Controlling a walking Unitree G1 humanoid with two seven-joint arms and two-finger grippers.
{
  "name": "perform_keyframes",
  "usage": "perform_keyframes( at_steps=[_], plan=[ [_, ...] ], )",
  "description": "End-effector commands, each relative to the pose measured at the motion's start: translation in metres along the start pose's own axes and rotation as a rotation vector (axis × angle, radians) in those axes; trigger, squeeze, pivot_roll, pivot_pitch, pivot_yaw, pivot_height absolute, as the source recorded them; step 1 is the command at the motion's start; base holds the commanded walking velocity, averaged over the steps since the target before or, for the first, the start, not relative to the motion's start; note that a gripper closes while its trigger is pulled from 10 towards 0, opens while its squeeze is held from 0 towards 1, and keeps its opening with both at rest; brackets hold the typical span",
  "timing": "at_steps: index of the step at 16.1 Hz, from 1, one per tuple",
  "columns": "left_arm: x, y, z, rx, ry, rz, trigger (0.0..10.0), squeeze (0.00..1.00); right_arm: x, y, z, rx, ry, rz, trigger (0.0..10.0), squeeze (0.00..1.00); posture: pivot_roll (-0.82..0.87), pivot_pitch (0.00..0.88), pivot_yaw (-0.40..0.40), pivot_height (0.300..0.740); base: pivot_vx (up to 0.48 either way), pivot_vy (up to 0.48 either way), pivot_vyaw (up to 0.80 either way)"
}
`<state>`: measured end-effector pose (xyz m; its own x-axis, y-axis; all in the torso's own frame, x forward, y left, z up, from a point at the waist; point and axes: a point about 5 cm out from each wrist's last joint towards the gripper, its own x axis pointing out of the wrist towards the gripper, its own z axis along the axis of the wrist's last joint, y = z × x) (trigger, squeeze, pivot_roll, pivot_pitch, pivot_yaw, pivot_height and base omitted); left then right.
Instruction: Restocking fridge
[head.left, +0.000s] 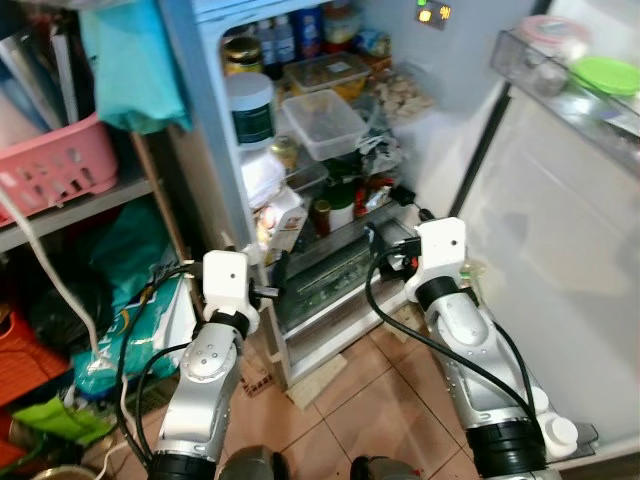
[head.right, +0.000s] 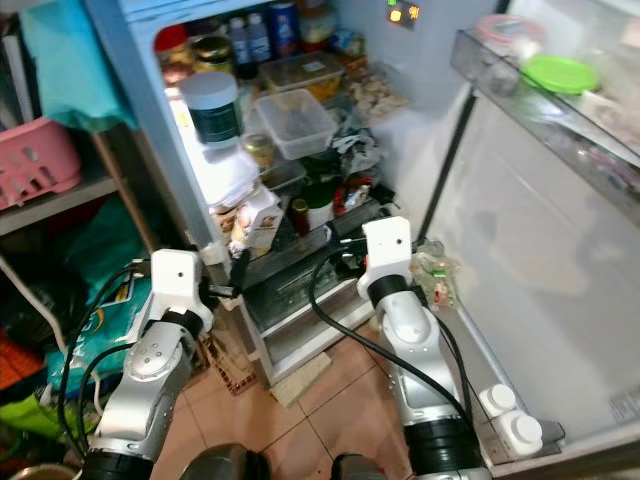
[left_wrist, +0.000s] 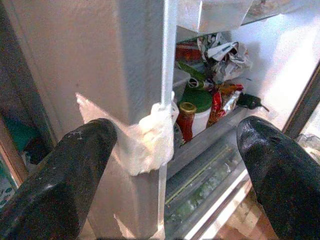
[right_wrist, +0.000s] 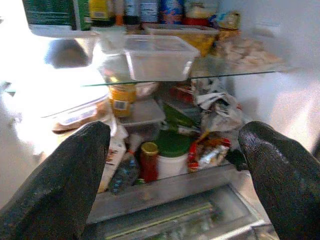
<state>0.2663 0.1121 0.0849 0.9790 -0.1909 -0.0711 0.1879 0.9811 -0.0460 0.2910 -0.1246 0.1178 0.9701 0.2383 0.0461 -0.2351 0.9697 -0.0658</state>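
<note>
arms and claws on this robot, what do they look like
Both arms are silver metal with black joint rings and a white boxy wrist block. Loose black cables loop along each. The left claw and right claw each have two thick, rounded black fingers with a matte, slightly textured surface.

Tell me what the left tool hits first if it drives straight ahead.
Probably the white fridge side wall's front edge, centred between the open left tool's fingers; depth is unclear.
</note>
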Motion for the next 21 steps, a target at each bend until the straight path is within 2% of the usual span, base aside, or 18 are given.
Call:
perform_keyframes(
  at_steps=[1, 10, 21],
  plan=[
    [0.0010, -0.0006, 0.0019, 0.002, -0.001, -0.003, 10.0, 0.00, 0.0007, -0.0005, 0.0020, -0.011, -0.007, 0.004, 10.0, 0.00, 0.03, 0.032, 0.034, 0.740, -0.255, -0.405, -0.45],
    [0.0021, 0.0000, 0.0036, 0.003, -0.005, -0.004, 10.0, 0.00, 0.0019, -0.0001, 0.0029, -0.010, -0.011, 0.005, 10.0, 0.00, 0.03, 0.037, 0.036, 0.740, -0.264, -0.372, -0.05],
    [0.0037, 0.0026, 0.0068, -0.014, -0.012, 0.017, 10.0, 0.00, -0.0016, 0.0035, 0.0081, 0.041, -0.036, 0.075, 10.0, 0.00, 0.02, 0.062, 0.034, 0.740, -0.024, 0.000, 0.00]
  ],
)
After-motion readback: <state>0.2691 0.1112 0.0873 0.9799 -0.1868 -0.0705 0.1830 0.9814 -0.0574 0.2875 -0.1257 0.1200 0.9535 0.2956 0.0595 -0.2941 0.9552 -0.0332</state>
